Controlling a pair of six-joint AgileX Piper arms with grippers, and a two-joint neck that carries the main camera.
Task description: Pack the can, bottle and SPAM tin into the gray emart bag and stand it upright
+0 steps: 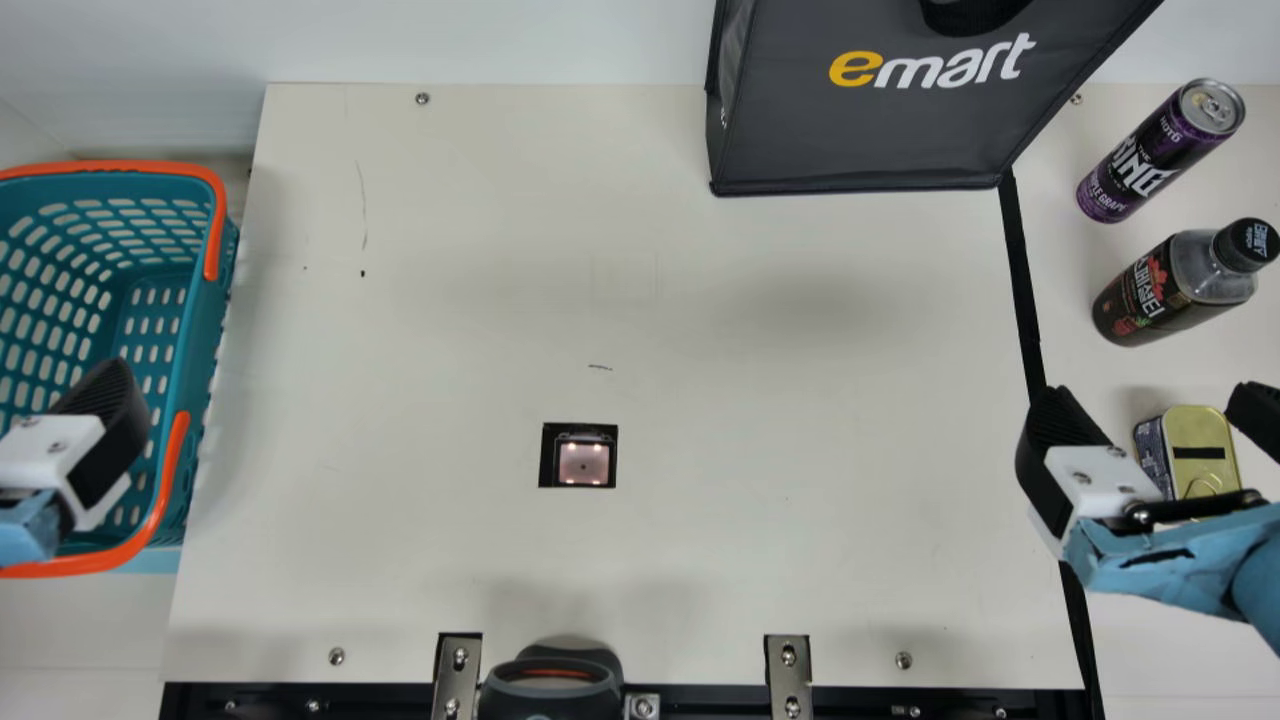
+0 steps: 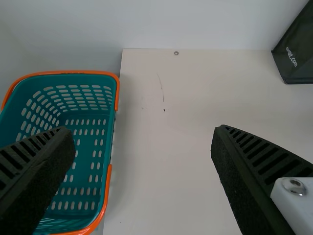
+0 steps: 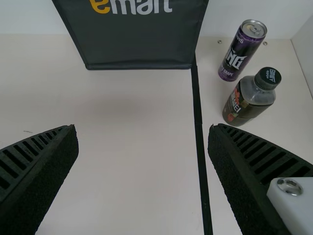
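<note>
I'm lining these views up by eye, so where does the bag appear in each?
Main view: the bag is at the top, right of centre.
Left wrist view: top right corner, cut off by the picture's edge.
Right wrist view: top, a little left of centre.
Shared landmark: the table's far edge, meeting the pale wall.

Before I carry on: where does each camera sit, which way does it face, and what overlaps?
Left wrist view: on the left arm's wrist, looking down and forward over the basket and table; both left gripper fingers show.
Right wrist view: on the right arm's wrist, facing the bag, can and bottle; both right gripper fingers show.
Main view: on the neck, looking down; parts of both grippers show, plus the tin.
Shared: basket, main and left wrist; can and bottle, main and right wrist.
</note>
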